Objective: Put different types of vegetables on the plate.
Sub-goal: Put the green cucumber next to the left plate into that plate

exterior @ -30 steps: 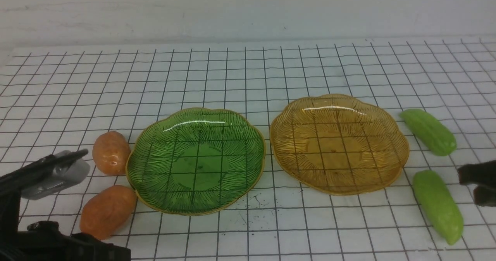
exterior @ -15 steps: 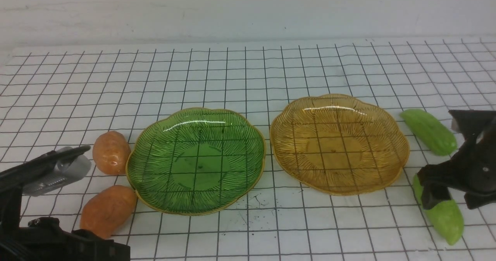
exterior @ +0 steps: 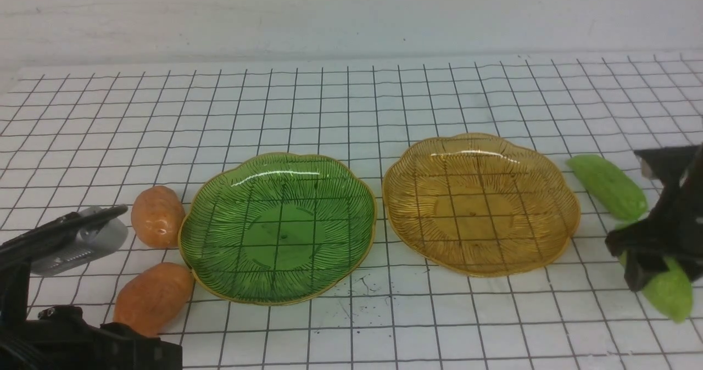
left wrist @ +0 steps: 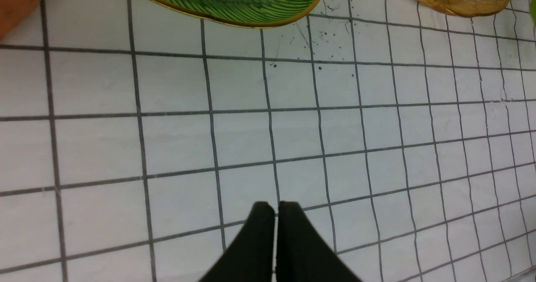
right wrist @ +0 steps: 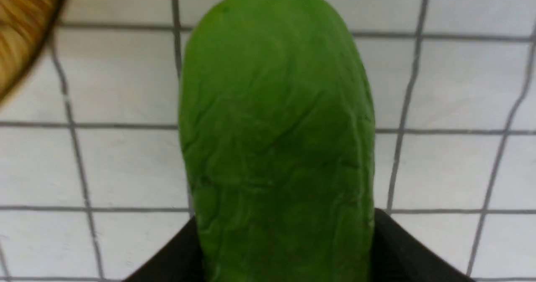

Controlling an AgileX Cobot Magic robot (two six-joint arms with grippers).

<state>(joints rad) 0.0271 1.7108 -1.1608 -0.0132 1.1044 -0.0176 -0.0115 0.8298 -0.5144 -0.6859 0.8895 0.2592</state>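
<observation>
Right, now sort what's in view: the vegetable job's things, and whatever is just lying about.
For the job:
- two orange-brown oval potatoes
- two light-green elongated gourds, one held in the black right pincer
- scalloped green glassy plate or scalloped amber glassy plate; which is unclear

Just lying about:
- nothing that I can see

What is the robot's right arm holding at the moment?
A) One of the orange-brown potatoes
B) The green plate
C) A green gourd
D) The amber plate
C: the jaws at the end of the right arm stand on either side of a green gourd, pressed against its flanks, with the gourd lifted off the gridded table.
</observation>
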